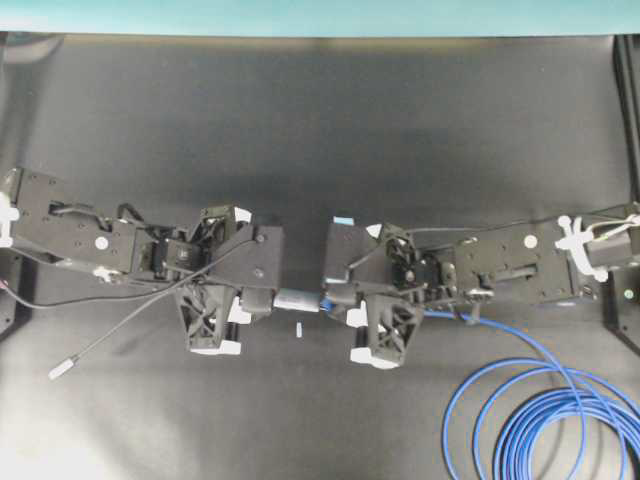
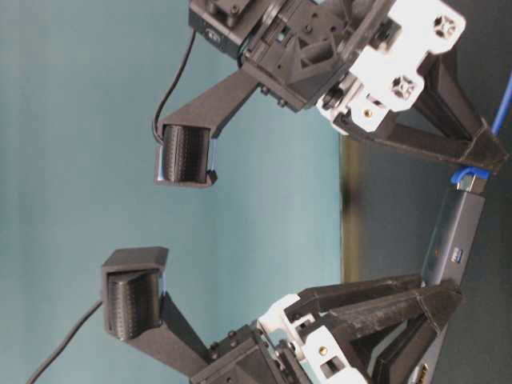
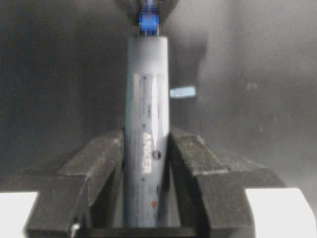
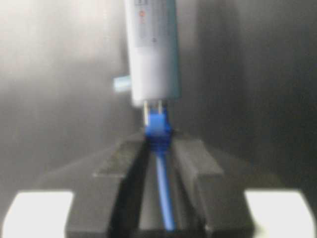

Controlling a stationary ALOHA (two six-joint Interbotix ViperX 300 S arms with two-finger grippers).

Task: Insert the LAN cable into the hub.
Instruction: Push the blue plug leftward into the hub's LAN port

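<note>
The hub (image 1: 297,300) is a slim grey bar held level above the dark table between both arms. My left gripper (image 1: 262,303) is shut on its left part. In the left wrist view its fingers (image 3: 106,158) clamp both sides of the hub (image 3: 147,124). The LAN cable (image 1: 540,420) lies coiled at the lower right. My right gripper (image 4: 158,144) is shut on the blue boot of its plug (image 4: 157,126). The plug's clear front meets the end face of the hub (image 4: 151,54), with a short bit showing between boot and hub. From table level the plug (image 2: 468,178) touches the hub (image 2: 456,240).
The hub's thin grey cord (image 1: 120,335) trails down left to a silver plug (image 1: 60,370) on the table. A small white tape mark (image 1: 299,329) lies just below the hub, and a pale blue one (image 1: 343,219) above the right arm.
</note>
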